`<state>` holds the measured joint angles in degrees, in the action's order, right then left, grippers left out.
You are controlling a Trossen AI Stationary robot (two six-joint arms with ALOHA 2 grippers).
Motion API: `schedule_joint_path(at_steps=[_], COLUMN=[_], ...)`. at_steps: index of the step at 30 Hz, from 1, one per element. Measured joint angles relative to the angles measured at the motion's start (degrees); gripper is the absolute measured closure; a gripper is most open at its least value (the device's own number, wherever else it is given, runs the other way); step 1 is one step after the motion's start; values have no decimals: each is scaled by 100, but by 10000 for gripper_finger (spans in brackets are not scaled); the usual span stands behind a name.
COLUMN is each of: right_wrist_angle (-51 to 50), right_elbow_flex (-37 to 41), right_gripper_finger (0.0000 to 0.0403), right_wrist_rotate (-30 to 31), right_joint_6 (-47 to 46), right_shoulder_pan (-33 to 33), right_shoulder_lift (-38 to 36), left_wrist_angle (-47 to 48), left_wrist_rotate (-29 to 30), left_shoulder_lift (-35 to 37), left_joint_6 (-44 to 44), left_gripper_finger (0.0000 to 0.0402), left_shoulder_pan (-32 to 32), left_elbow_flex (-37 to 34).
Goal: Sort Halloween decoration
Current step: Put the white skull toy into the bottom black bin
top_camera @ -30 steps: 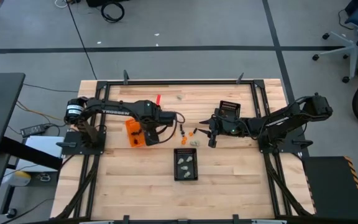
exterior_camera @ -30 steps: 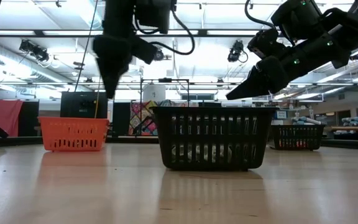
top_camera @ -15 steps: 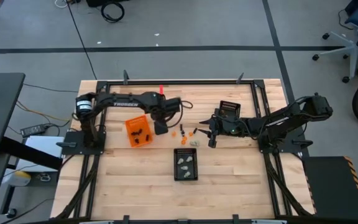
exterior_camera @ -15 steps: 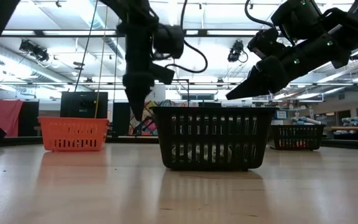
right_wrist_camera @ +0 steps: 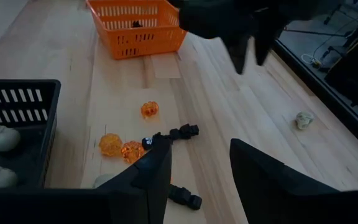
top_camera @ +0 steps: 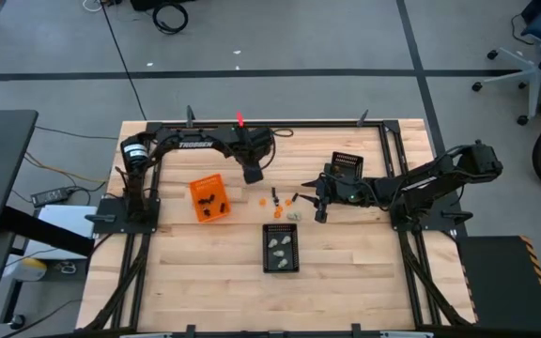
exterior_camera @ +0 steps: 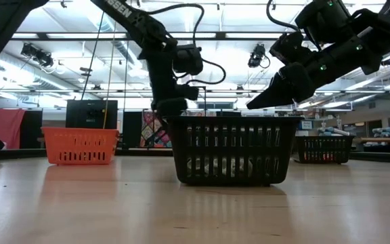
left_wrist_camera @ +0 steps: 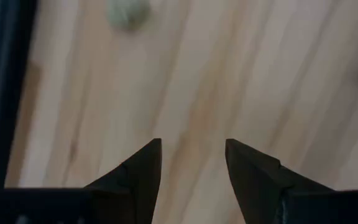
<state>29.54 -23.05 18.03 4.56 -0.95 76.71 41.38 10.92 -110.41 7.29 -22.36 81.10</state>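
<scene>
Loose Halloween decoration pieces lie on the wood at mid-table: orange ones [right_wrist_camera: 122, 148] and black ones [right_wrist_camera: 173, 135]. A pale piece [right_wrist_camera: 303, 119] lies alone toward the far edge and also shows in the left wrist view [left_wrist_camera: 128, 12]. My left gripper [left_wrist_camera: 192, 146] hangs open over bare wood between the orange bin [top_camera: 208, 198] and that pale piece, fingers pointing steeply down, nothing between them. My right gripper [right_wrist_camera: 201, 168] hovers open just right of the loose pieces, tilted slightly down, also with nothing between its fingers.
The orange bin holds black pieces. A black mesh bin [top_camera: 266, 249] nearer the front holds pale pieces [right_wrist_camera: 4, 138]. A second black mesh bin [top_camera: 346, 164] stands behind my right gripper. A dark frame runs around the table's edges.
My left gripper has swung from above the orange bin toward the table's far edge and a little to the right, sinking lower and tipping to point more steeply down. Its fingers have stayed open. My right arm has kept still.
</scene>
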Motion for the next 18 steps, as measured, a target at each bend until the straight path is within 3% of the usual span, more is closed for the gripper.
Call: schedule_joint_path(at_steps=[13,18], right_wrist_angle=[-11,-11], right_elbow_flex=[0,0], right_gripper_finger=[236,236], right_wrist_rotate=[1,-14], right_joint_6=[12,12], right_shoulder_pan=[0,-4], right_shoulder_lift=[0,0], left_wrist_angle=[-2723,-2687], left_wrist_rotate=[-58,-920], left_shoulder_lift=[-517,-677], left_joint_6=[21,8], left_gripper_finger=[216,216], left_shoulder_pan=[-197,-590], left_elbow_flex=[7,9])
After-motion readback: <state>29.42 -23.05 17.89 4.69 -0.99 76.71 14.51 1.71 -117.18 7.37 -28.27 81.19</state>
